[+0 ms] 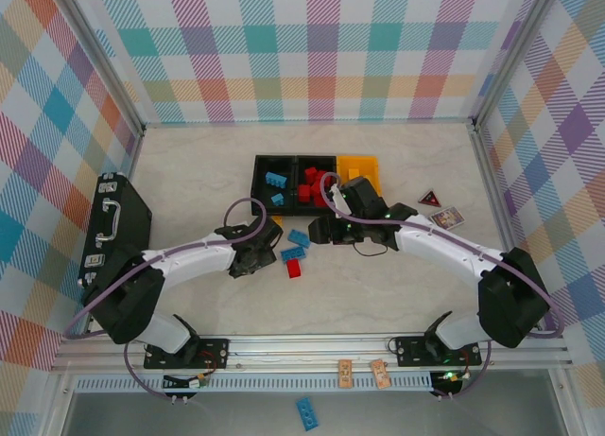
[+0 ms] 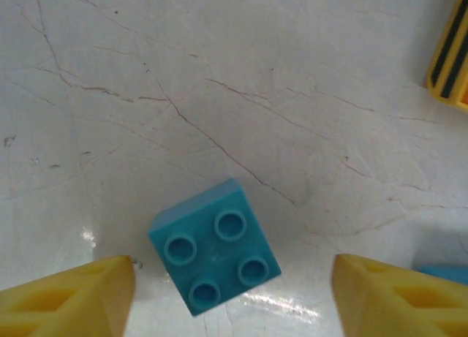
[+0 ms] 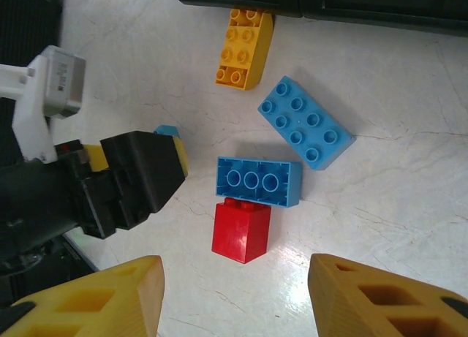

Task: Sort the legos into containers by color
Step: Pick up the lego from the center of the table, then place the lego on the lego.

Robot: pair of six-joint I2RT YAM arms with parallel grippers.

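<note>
Three containers in a row: blue bricks left, red bricks middle.
Open left tool straddles loose blue brick on surface; open right tool above table beside loose blue bricks.

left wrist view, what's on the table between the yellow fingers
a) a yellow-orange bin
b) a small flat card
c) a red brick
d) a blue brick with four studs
d, a blue brick with four studs lies studs-up on the table in the open gap of the left gripper, whose yellow fingers stand apart on either side without gripping it
</note>
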